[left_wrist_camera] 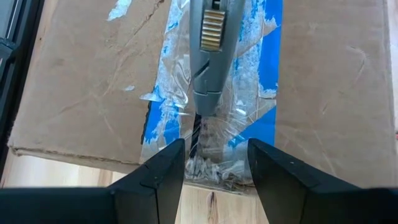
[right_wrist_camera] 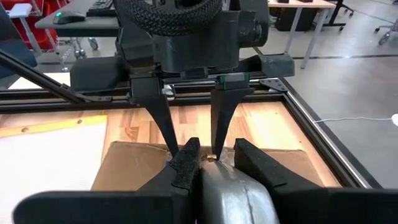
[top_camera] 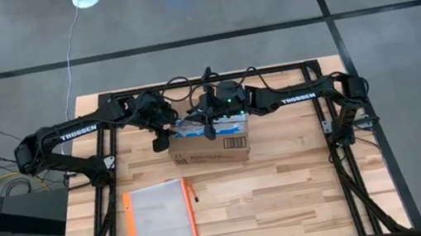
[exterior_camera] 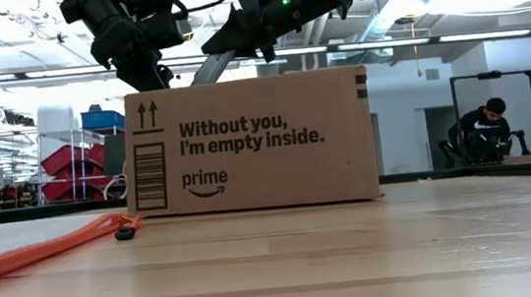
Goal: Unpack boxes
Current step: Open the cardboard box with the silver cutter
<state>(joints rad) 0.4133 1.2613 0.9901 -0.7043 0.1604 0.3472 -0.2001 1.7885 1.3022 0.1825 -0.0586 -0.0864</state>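
Orange-edged pouch [top_camera: 160,228] nearest, sealed box [top_camera: 211,142] behind, right gripper [top_camera: 210,126] clamping grey cutter [left_wrist_camera: 213,56], left gripper [top_camera: 165,137] open.

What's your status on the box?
Right tool shut on grey cutter, tip at blue tape. Left tool open at end of box. Flaps closed. Nothing blocking.

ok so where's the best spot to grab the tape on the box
Probably the crumpled loose end of the tape sticking past the box's left short edge: it stands free. Come from that end with the left gripper, open jaws either side, clear of the right gripper's grey tool.
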